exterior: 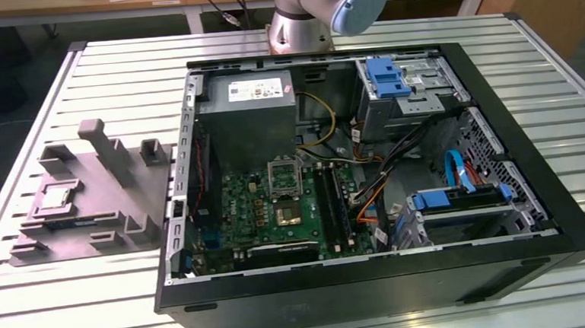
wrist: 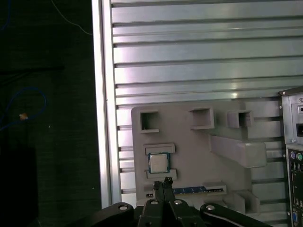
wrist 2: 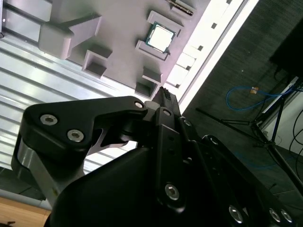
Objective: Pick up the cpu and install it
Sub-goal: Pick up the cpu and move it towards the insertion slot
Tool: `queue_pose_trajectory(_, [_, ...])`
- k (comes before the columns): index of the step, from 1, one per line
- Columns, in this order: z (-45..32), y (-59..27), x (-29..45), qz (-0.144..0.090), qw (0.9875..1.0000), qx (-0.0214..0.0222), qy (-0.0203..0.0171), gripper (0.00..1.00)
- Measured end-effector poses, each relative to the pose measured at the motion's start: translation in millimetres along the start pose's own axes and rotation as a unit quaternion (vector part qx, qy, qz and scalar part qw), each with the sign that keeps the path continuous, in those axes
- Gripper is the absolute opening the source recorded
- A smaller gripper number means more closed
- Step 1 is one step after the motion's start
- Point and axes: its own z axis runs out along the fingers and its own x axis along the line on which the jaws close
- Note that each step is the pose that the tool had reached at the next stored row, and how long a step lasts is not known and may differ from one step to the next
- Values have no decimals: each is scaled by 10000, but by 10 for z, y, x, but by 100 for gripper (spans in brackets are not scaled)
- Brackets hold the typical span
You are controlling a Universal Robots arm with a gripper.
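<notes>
Our end effector (wrist: 162, 181) hangs above the grey tray (wrist: 189, 156) with its fingertips pressed together, pinching nothing, high above the cpu (wrist: 158, 163) and well clear of it. The cpu lies flat in its square pocket of the tray. In the exterior view the tray rests on the slatted bench (exterior: 78, 314), at nine o'clock from the open computer case (exterior: 382, 296); the silver-framed socket (exterior: 283, 178) lies inside the case.
</notes>
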Motion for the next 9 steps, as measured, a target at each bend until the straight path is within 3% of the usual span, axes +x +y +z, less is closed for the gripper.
queue_pose_trajectory(9, [0,0,3,0,10000,0,0,11])
